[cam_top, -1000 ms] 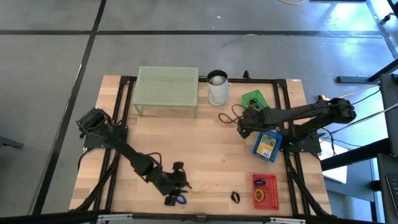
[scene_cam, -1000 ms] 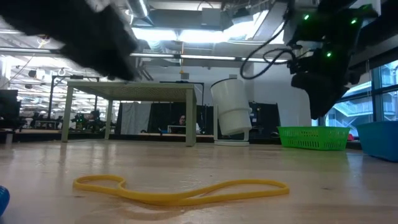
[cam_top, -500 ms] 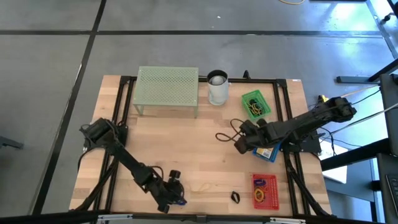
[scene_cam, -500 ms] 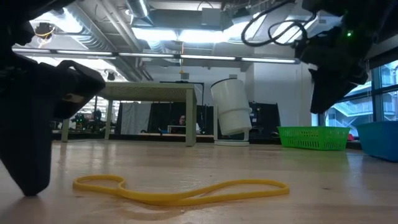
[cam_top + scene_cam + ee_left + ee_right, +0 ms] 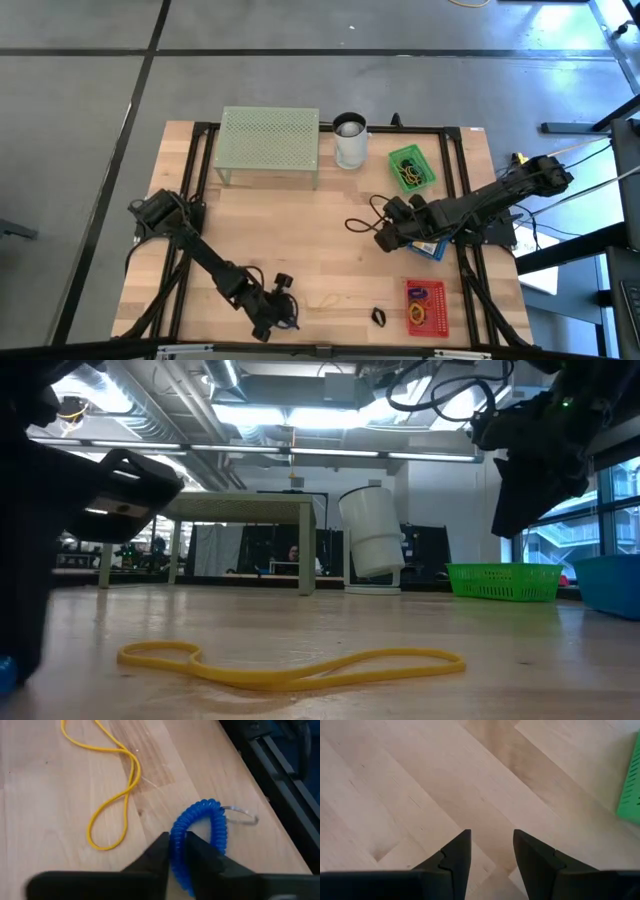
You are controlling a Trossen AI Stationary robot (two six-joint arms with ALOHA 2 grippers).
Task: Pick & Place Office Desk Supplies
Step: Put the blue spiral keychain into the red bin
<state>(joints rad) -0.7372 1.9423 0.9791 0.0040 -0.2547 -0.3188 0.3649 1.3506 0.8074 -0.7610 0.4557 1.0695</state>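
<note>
Yellow rubber band (image 5: 112, 785) beside left gripper (image 5: 176, 851) (pinching blue coil (image 5: 200, 837)).

Blue coil keyring (image 5: 200, 837): spiral loop with a silver ring at one end, flat on tabletop (image 5: 340, 235) near the front edge, one side pinched in left claw (image 5: 176, 854). Yellow rubber band (image 5: 112, 785): long, limp, twisted loop, lying flat just beside the coil, apart from it. Small black binder clip (image 5: 379, 317) further right, alone.
</note>
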